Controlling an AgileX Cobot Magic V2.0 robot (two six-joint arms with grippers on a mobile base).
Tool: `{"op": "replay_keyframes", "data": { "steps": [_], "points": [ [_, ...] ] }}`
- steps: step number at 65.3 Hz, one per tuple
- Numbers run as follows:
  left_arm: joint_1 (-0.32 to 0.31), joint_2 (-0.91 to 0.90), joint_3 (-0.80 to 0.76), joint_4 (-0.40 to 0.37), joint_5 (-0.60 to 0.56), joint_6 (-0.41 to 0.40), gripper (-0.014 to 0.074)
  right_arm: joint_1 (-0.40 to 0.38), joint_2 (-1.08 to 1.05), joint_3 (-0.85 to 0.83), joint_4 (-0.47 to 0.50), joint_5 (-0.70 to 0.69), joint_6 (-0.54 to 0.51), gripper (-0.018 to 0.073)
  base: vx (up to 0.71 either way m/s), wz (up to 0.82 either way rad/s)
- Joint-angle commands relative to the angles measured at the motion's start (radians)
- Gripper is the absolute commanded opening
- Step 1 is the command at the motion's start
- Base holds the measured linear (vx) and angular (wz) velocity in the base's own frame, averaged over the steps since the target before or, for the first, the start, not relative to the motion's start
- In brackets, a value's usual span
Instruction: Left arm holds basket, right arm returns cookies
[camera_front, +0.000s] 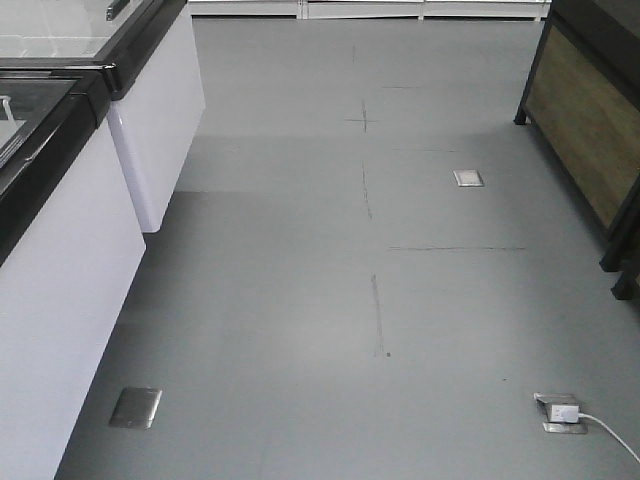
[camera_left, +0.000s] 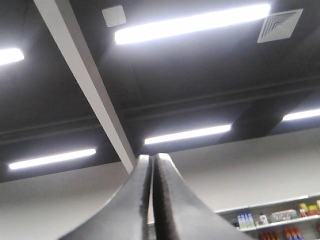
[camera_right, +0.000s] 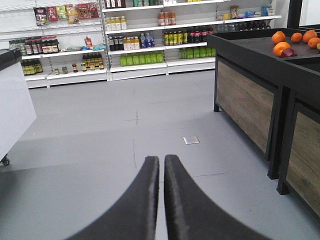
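The basket and the cookies are out of view in every frame. My left gripper (camera_left: 154, 156) points up at the ceiling lights; its two black fingers lie together with nothing between them. My right gripper (camera_right: 161, 159) points level over the grey shop floor; its two black fingers stand almost together with only a thin slit, holding nothing. Neither arm shows in the front view, which holds only floor and store fittings.
A white freezer cabinet (camera_front: 60, 240) with black rim lines the left. A dark wooden produce stand (camera_right: 260, 95) with oranges (camera_right: 281, 45) is on the right, also in the front view (camera_front: 590, 110). Drink shelves (camera_right: 140, 45) line the far wall. A floor socket with white plug (camera_front: 562, 410) lies front right.
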Motion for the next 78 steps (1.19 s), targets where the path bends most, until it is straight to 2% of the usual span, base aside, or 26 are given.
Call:
{"op": "replay_keyframes", "data": {
  "steps": [1,8,30,39,58,68,78],
  "points": [
    [0.0,0.037,-0.152,0.029,0.152,-0.011,-0.0006,-0.001,-0.013,0.018,-0.01,-0.076,-0.009,-0.0006,0.0,0.0],
    [0.0,0.107,-0.309,0.03,0.305,-0.011,-0.0006,-0.001,-0.013,0.018,-0.01,-0.076,-0.009,-0.0006,0.0,0.0],
    [0.0,0.437,-0.606,0.027,0.564,-0.011,-0.0006,-0.001,-0.013,0.018,-0.01,-0.076,-0.009,-0.0006,0.0,0.0],
    [0.0,0.562,-0.634,0.006,0.584,-0.014,-0.0005,-0.001,-0.013,0.018,-0.01,-0.076,-0.009,-0.0006,0.0,0.0],
    [0.0,0.721,-0.634,-0.176,0.648,-0.014,0.0,-0.001,-0.013,0.018,-0.01,-0.076,-0.009,-0.0006,0.0,0.0],
    [0.0,0.748,-0.634,-0.175,0.65,-0.012,0.0017,-0.001,-0.013,0.018,-0.01,-0.076,-0.009,-0.0006,0.0,0.0],
    [0.0,0.76,-0.634,-0.168,0.649,-0.011,0.0083,-0.001,-0.013,0.018,-0.01,-0.076,-0.009,-0.0006,0.0,0.0]
  ]
}}
